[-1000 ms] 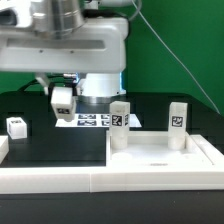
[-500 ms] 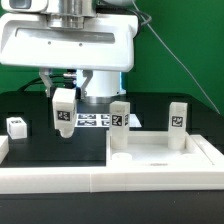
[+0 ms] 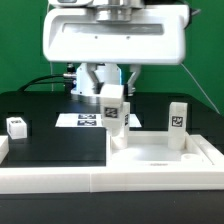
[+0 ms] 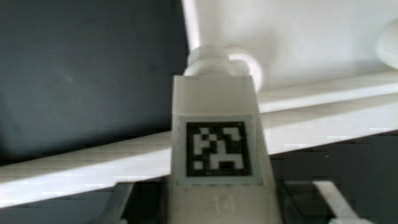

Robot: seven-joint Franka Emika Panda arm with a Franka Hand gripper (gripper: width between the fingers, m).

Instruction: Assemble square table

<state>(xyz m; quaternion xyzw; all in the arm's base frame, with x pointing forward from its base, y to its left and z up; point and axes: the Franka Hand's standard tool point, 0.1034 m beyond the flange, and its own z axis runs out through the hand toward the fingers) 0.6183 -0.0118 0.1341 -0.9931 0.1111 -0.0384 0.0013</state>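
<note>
While the gripper [image 3: 112, 86] hangs over the slab's left end in the exterior view, it is clamped on a leg [image 3: 113, 108], upright, tag showing. A second leg [image 3: 177, 122] stands on the slab. A small block [image 3: 16, 126] sits well apart on the table [image 3: 50, 145].

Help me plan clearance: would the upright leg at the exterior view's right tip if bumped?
Likely stiff: the leg looks like hard plastic. Tall and narrow on the slab, it might tip from a high push, unless screwed in, which is not visible.
</note>
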